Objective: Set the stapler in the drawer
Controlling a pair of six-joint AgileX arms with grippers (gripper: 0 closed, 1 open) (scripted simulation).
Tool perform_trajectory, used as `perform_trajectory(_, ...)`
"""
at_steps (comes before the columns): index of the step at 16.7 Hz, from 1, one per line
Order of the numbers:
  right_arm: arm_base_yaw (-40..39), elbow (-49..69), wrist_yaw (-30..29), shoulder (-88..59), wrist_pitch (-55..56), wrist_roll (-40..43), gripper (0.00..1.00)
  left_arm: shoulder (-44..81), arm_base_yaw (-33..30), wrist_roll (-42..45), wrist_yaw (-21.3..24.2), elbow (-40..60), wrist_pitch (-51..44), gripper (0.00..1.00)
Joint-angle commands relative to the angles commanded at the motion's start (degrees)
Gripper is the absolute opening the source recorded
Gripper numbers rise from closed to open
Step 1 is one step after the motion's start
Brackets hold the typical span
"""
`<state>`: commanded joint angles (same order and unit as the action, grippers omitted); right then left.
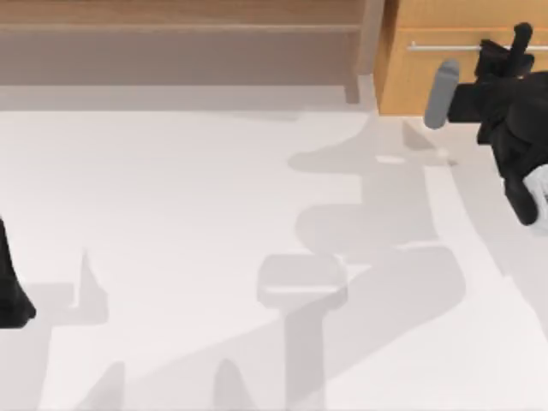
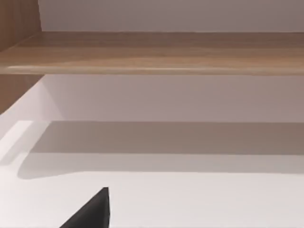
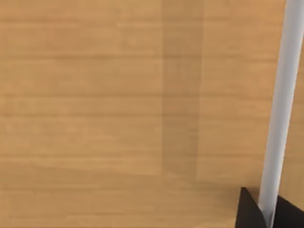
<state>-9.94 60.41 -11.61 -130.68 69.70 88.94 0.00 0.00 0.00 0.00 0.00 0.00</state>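
White worktop (image 1: pixel 171 214) stretches across the scene in the top view, marked by grey shadows. At its near left edge the black left arm sits parked, well apart from everything else; from its wrist view one dark fingertip (image 2: pixel 90 211) pokes in over the bare white surface, and whether the left gripper is wide or narrow cannot be told.

Farther back, along the rear of the worktop, a paler brown wooden shelf (image 1: pixel 171 30) runs across the left and middle of the top view; the left wrist view shows its rounded front edge (image 2: pixel 152 59) with a white wall above and below it.

At the far right corner stands the wide drawer with an orange-tan wooden front (image 1: pixel 411 77) and a thin silver horizontal bar handle (image 1: pixel 445 47). The black right arm reaches up to it, its right gripper (image 1: pixel 514 47) placed at the handle's right part, right against the drawer front. A grey cylindrical part of the arm juts out to the left just below the handle. In the right wrist view the tan wood grain of the drawer front (image 3: pixel 118 104) lies very close, and the silver bar (image 3: pixel 280 104) runs between two dark fingertips (image 3: pixel 249 211), so the fingers sit on either side of the handle. Whether they press on it cannot be told. The drawer front appears flush, not pulled out.
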Motion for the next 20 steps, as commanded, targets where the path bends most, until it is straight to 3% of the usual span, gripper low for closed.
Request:
perform_trajectory(6,0.42,2.83,0.32,-1.16,-1.76,-0.04,0.0,0.0,0.0,0.0,0.0,0.0,0.0,1.0)
perform_trajectory(19,0.42,2.83,0.32,-1.16,-1.76,-0.04,0.98,0.0,0.0,0.0,0.0,0.0,0.0,1.0)
perform_trajectory(20,0.42,2.83,0.32,-1.16,-1.76,-0.04,1.0,0.0,0.0,0.0,0.0,0.0,0.0,1.0)
